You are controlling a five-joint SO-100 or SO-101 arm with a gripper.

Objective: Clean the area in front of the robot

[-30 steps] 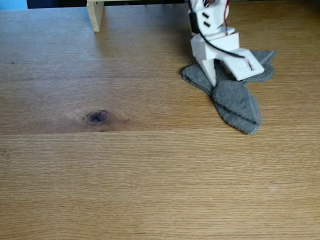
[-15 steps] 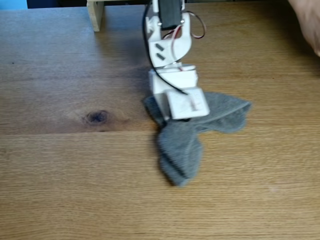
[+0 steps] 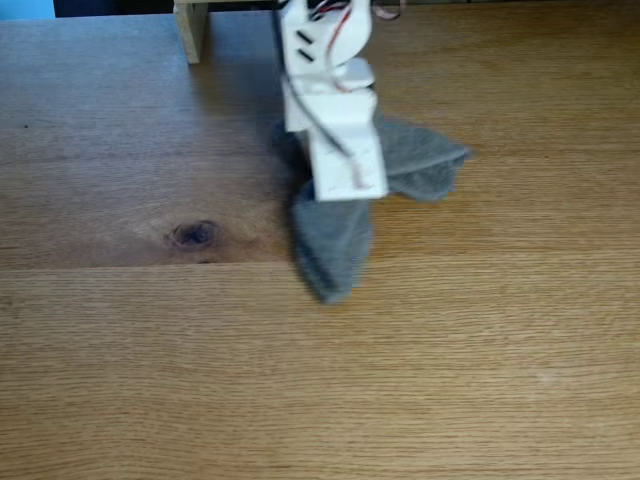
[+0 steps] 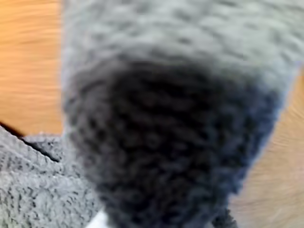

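The robot (image 3: 325, 90), a white plastic arm with red and black wires, reaches down from the top middle of the fixed view. Its gripper (image 3: 337, 188) presses onto a grey terry cloth (image 3: 335, 250) and looks shut on it; the white panel hides the fingertips. The cloth lies crumpled on the light-brown oak tabletop (image 3: 450, 360), one lobe pointing toward the camera, another to the right. In the wrist view the cloth (image 4: 166, 133) bulges up blurred and very close, with strips of the tabletop (image 4: 28, 61) at both sides.
A dark round knot (image 3: 195, 234) marks the wood left of the cloth, and a plank seam (image 3: 120, 264) runs across just below it. A pale wooden post (image 3: 190, 28) stands at the top left edge.
The arm has dragged the cloth from the right side leftward to the middle, then a little back toward the far edge. A hand seen at the top right half a second ago is gone.
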